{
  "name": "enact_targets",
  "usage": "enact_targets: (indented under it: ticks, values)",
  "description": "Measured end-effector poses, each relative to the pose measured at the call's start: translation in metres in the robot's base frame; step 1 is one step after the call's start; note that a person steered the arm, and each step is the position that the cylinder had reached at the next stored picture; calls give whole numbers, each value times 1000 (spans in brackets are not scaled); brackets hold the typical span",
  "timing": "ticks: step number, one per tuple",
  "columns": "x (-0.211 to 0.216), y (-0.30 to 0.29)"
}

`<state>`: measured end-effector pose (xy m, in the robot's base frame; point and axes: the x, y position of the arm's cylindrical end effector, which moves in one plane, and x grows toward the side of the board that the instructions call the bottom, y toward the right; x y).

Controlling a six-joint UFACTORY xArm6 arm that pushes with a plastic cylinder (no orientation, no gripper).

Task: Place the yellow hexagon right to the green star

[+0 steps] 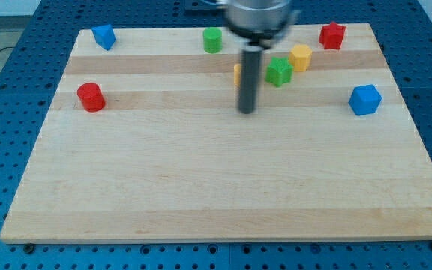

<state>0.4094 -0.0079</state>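
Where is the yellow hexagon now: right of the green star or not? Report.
Right of it, slightly toward the view's top: yellow hexagon touches green star.

The robot's body enters from the view's top as a wide, round, silver-grey metal housing [259,15], blurred, with a darker band at its lower edge and a lighter sheen on its upper part. From under it hangs a straight dark grey cylindrical rod [249,75], smooth and plain, a little lighter along one side where the light falls. The rod keeps one width all the way down to my tip [247,112], which is flat and dark. Any screws, cables or markings are too blurred to tell.
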Motion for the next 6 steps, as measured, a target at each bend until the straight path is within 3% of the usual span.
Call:
enact_targets:
  ticks: [1, 3, 6]
  values:
    - [-13, -64]
    - [-79, -86]
    - [-150, 30]
